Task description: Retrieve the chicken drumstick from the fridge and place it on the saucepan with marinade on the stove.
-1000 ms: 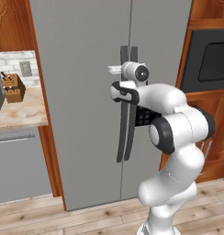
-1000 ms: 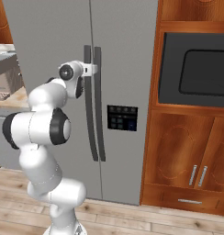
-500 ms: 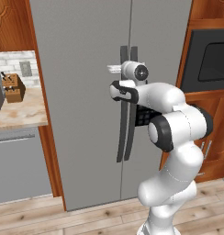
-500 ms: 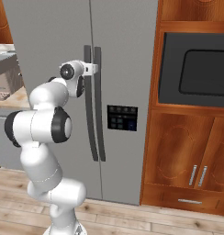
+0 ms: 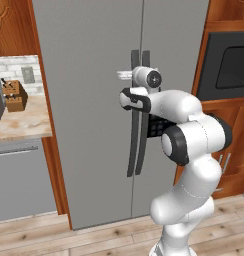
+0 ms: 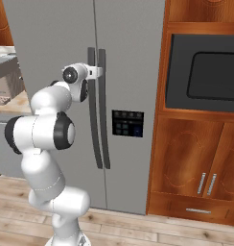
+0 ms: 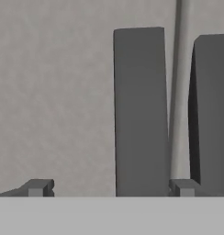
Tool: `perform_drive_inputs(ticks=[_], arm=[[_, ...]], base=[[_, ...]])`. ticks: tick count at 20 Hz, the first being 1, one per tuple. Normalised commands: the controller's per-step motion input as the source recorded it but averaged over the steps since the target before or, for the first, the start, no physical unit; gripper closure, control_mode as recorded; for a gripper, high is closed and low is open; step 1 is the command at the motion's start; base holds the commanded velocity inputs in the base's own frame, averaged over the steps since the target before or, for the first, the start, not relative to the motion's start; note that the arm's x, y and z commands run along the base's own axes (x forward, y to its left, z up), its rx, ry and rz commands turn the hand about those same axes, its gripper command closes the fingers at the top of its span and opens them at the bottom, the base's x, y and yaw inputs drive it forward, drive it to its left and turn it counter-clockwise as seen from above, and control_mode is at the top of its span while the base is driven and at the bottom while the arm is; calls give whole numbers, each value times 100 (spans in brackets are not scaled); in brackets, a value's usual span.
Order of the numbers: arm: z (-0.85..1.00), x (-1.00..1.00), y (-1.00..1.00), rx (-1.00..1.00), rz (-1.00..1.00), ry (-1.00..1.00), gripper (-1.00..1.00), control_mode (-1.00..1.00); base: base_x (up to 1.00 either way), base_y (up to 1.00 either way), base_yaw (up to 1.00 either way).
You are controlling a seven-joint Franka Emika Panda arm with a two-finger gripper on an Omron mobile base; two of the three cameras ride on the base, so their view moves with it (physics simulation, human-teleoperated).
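The fridge [image 5: 89,125] stood shut, both grey doors closed, its two dark curved handles side by side at the centre seam. The gripper [image 7: 111,186] was spread wide at the upper part of the left door's handle [image 7: 140,110] — one fingertip [image 7: 39,187] lay well to one side, the other just past the bar. The chicken drumstick was out of sight.

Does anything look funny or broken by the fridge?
Nothing stands out. The fridge is shut, both doors flush, its two handles side by side. The gripper is open, its fingertips either side of one handle. Nothing spilled or broken shows.
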Motion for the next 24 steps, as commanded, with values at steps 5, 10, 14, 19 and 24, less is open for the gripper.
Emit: perform_drive_inputs(ticks=[5,10,14,19,24], arm=[[0,0,0,0,0,0,-100,-100],[0,3,0,0,0,0,-100,-100],[0,1,-1,0,-3,0,-100,-100],[0,5,-4,0,-4,0,-100,-100],[0,2,7,0,-1,0,-100,-100]], base=[[0,0,0],[0,0,0],[0,0,0],[0,0,0],[0,0,0]])
